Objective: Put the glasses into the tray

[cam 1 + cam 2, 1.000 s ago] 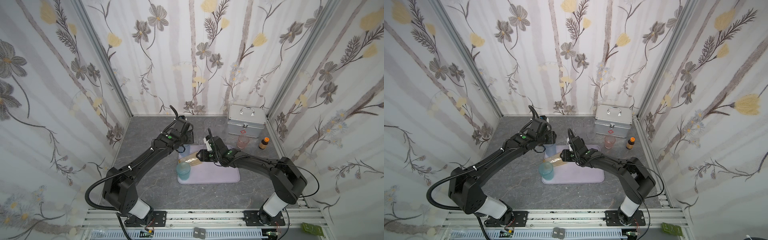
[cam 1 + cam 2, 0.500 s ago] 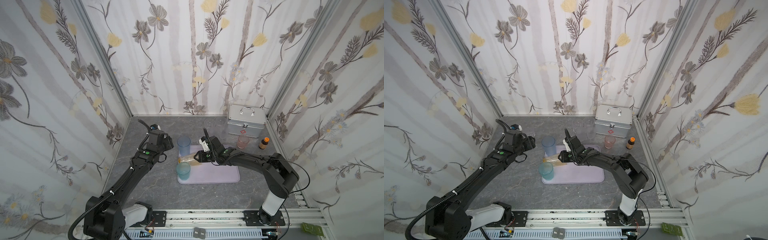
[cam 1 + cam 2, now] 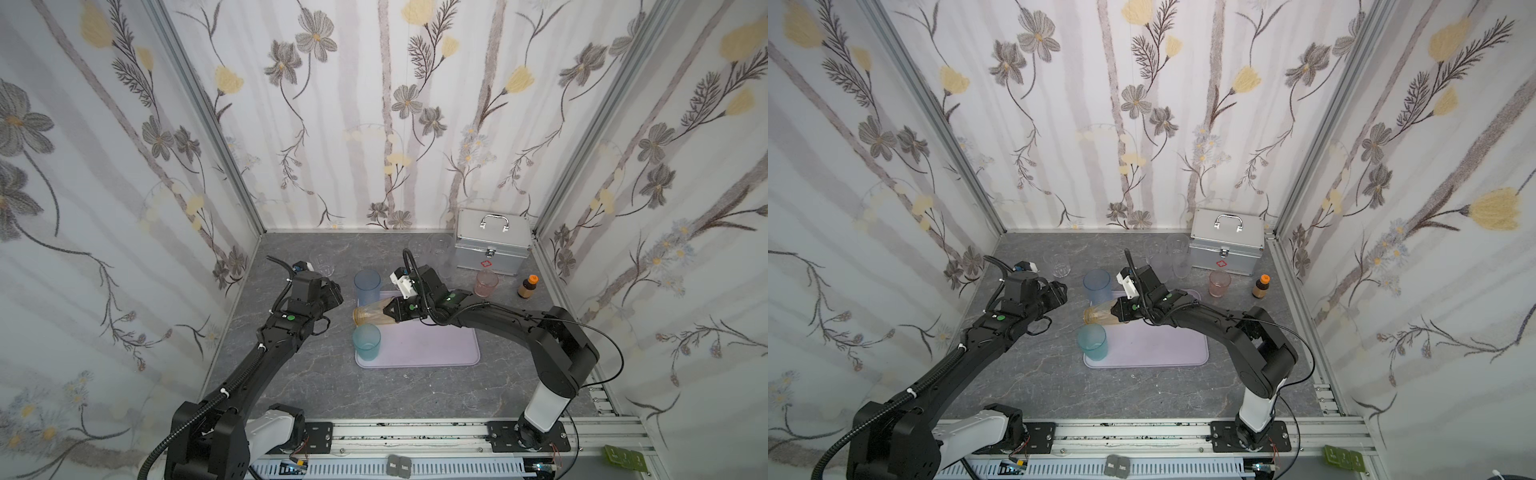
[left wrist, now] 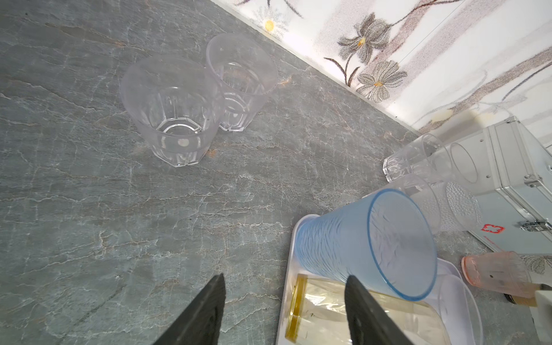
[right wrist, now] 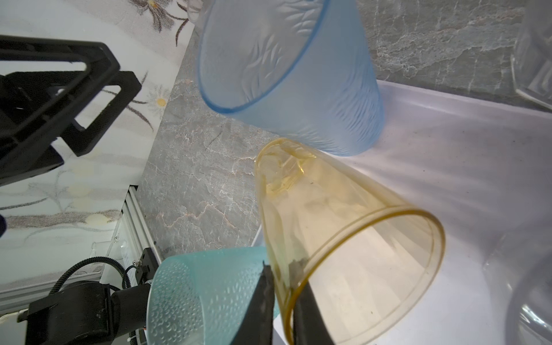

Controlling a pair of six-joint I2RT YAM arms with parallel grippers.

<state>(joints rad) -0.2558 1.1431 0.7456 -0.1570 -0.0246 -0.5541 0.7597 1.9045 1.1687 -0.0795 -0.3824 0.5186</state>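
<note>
Pinching rim of amber tumbler (image 5: 343, 227) with right gripper (image 5: 282, 277); long axis near level, base pointing away, over tray (image 3: 436, 349) edge. Left gripper (image 4: 285, 277) spread, empty, nearby.

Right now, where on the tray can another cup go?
The front middle and front right of the tray are bare, from the teal tumbler across to the right rim. Its left edge is crowded: blue tumbler, teal one, and the amber tumbler lying between them, pinched by the right gripper. Clear glasses crowd the silver case.

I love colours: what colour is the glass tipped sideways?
The amber glass is see-through yellowish-brown, clearest in the right wrist view.
</note>
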